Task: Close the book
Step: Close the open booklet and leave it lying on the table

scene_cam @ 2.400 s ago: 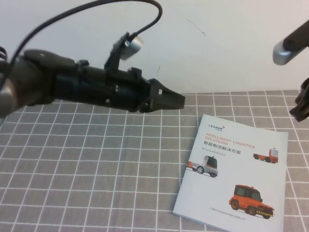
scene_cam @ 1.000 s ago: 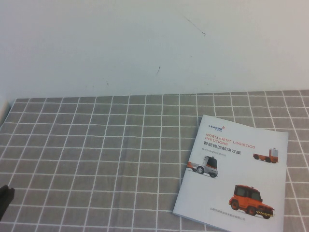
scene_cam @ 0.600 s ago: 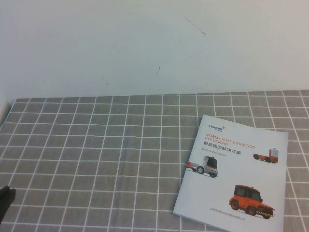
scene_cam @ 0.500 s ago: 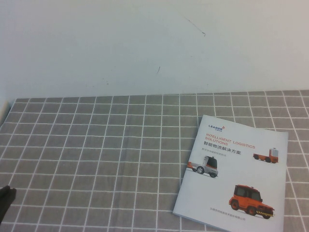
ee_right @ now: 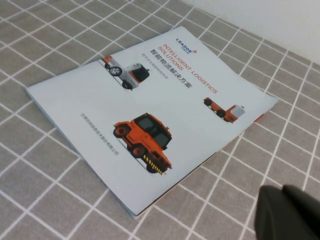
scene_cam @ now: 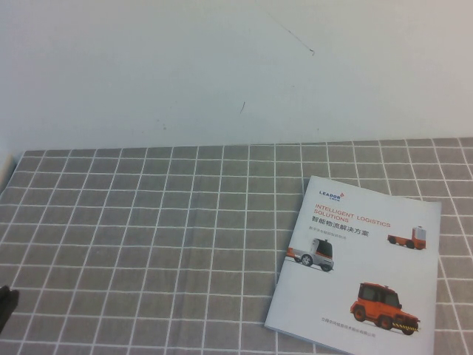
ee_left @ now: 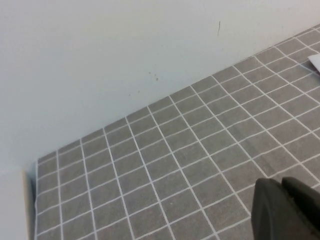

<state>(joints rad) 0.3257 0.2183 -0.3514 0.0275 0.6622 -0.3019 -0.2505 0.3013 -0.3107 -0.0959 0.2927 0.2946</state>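
The book (scene_cam: 358,262) is closed, lying flat and cover up on the grey checked tablecloth (scene_cam: 148,222), its white cover printed with orange vehicles and its far corner close to the white wall (scene_cam: 222,66). The left gripper (scene_cam: 6,305) sits well apart from the book, far off to the book's left at the cloth's near edge, and I cannot tell whether it is released or clenched. The right gripper (ee_right: 284,192) hangs over bare cloth near the book without touching it, and its state cannot be told either.
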